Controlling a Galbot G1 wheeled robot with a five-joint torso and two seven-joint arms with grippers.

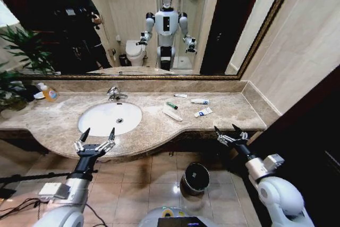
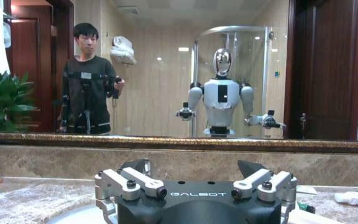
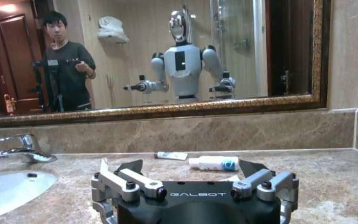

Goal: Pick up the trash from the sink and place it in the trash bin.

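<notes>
- Left claw (image 1: 96,135) hovered spread wide, nothing in it, just over the counter's front edge by the sink (image 1: 95,123).
- Right claw (image 1: 230,133) was spread and empty too, off the counter's right corner.
- Looked like nothing was done yet: all five trash bits (image 1: 172,114) sat on the counter (image 1: 223,114) right of the basin, bin (image 1: 195,178) on the floor below.
- Plenty of open floor around the bin; the wall crowded the right arm.

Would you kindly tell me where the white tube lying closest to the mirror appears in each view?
Head view: white tube on the marble counter, right of the sink.
Left wrist view: likely the same tube, beyond the left gripper.
Right wrist view: tube just past the right gripper.
Shared landmark: the gold-framed mirror.
</notes>
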